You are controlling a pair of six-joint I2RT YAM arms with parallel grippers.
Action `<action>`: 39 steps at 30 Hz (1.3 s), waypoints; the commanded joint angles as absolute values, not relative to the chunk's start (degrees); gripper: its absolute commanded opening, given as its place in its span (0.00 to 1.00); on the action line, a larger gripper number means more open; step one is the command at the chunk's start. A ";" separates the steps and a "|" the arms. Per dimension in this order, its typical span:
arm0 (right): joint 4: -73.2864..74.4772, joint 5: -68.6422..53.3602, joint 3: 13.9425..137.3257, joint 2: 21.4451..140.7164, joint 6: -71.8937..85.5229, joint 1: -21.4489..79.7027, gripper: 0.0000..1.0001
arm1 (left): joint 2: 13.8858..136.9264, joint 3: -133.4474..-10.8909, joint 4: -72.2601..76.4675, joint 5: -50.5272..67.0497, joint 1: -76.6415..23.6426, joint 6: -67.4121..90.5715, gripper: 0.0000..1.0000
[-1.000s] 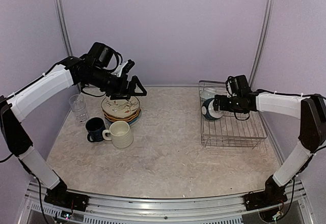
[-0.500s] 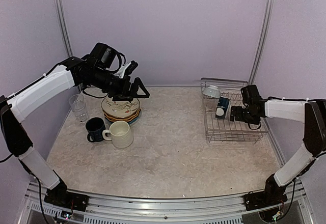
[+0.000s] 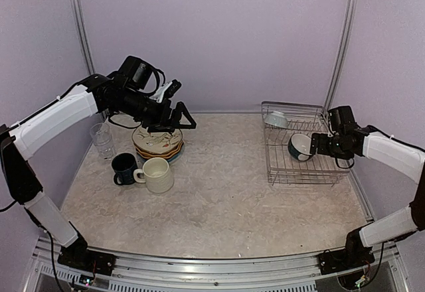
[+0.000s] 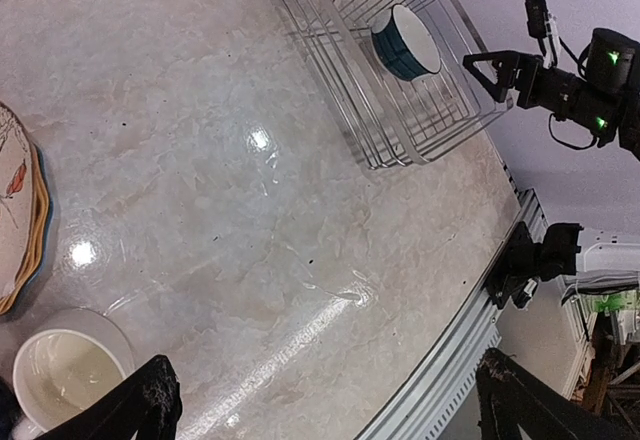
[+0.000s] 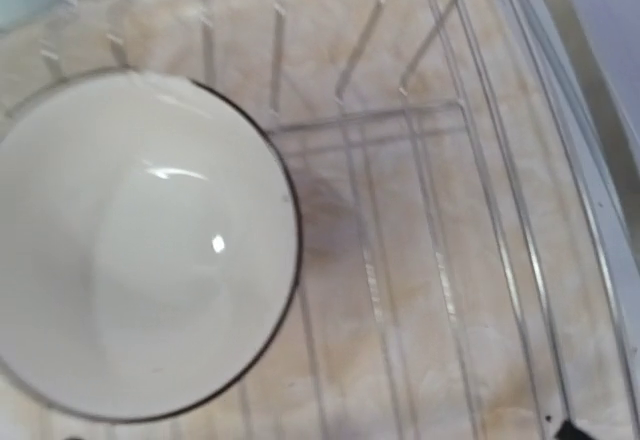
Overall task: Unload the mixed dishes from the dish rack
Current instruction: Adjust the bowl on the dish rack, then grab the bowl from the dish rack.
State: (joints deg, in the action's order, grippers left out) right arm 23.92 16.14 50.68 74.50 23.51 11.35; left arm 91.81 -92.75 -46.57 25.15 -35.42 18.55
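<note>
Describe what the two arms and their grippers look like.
The left arm and right arm have white shells on the long links and black joints. Black cables loop at both wrists. The left gripper and right gripper are black with hollow triangular fingers. Green lights glow on the right wrist.

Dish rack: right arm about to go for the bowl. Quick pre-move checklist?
1. Opening of the right tool: open, empty: ok.
2. Target, the teal bowl with pale inside, lies loose and tilted in the silver wire dish rack: ok.
3. Target centred for the grasp: not ok; it sits left of centre in the right wrist view.
4. Rim between the fingers: cannot tell.
5. Neighbour, the small pale dish in the rack's far corner, apart from the teal bowl: ok.
6. Other arm: the left tool is open above the stack of patterned plates, away from the rack: ok.
</note>
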 commanded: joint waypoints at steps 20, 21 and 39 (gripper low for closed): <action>20.13 6.29 61.96 95.86 24.33 5.68 0.78 | 92.66 -93.70 -48.27 22.72 -37.71 16.92 0.99; 19.93 6.72 61.92 96.43 24.34 5.71 0.74 | 92.64 -93.70 -48.29 22.70 -37.71 16.88 0.99; 15.90 8.47 59.24 96.37 25.97 5.63 0.00 | 92.34 -93.59 -48.35 21.10 -38.31 16.37 0.99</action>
